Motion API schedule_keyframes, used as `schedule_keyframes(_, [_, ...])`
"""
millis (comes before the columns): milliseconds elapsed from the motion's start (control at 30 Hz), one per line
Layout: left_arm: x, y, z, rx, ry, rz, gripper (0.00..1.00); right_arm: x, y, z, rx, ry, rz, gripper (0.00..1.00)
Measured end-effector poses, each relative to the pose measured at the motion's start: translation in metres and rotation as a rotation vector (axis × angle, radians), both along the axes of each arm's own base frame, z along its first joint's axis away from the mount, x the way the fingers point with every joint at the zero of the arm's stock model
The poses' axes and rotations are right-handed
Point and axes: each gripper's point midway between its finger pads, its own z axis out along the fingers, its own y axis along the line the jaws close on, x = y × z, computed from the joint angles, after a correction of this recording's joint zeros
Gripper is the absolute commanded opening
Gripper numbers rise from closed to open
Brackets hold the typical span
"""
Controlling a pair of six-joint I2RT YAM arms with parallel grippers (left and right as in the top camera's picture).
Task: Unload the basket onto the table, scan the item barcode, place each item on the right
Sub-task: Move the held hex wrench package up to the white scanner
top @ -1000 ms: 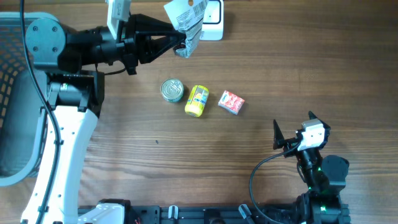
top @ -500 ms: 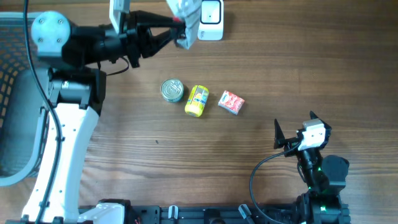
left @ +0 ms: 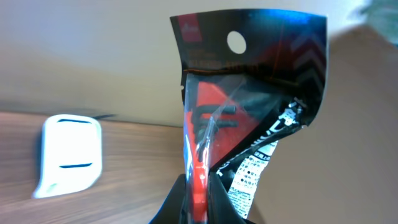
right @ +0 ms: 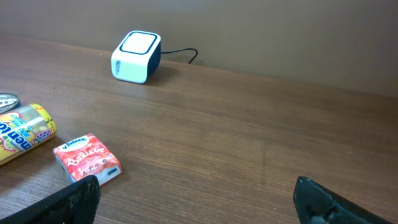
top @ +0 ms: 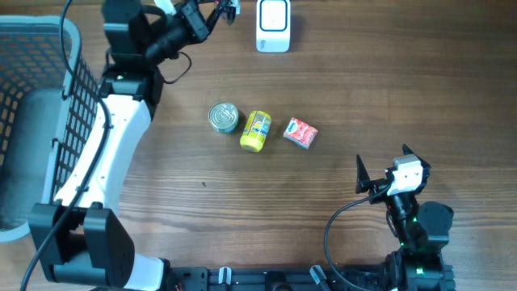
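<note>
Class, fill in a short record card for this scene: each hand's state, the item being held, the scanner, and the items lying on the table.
left hand: shut on the black-and-red plastic hanging packet, held up off the table
right hand: open, empty, low over the brown wooden table
scanner: white box-shaped scanner, standing at the table's far edge
lying in a row: silver round tin, yellow tube, red tissue pack

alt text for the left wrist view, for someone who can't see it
A black and red hang-tab packet dominates the frame, pinched upright in the left gripper at the bottom edge. A white scanner sits on the wooden table to the left.
</note>
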Motion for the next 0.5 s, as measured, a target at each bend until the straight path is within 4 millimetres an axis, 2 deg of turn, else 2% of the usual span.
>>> schedule_keyframes(100, [0.008,-0.005,-0.019,0.086,0.026,0.108,0.04,0.000,0.000,0.000,0.000,0.000,0.000,1.00])
schedule_keyframes(267, [0.013,-0.021,-0.033,0.197,0.005,0.193,0.04,0.000,0.000,0.000,0.000,0.000,0.000,1.00])
schedule_keyframes(400, [0.020,-0.022,-0.048,0.254,0.004,0.236,0.04,0.000,0.000,0.000,0.000,0.000,0.000,1.00])
schedule_keyframes(500, [0.029,-0.019,-0.073,0.308,0.031,0.251,0.04,0.000,0.000,0.000,0.000,0.000,0.000,1.00])
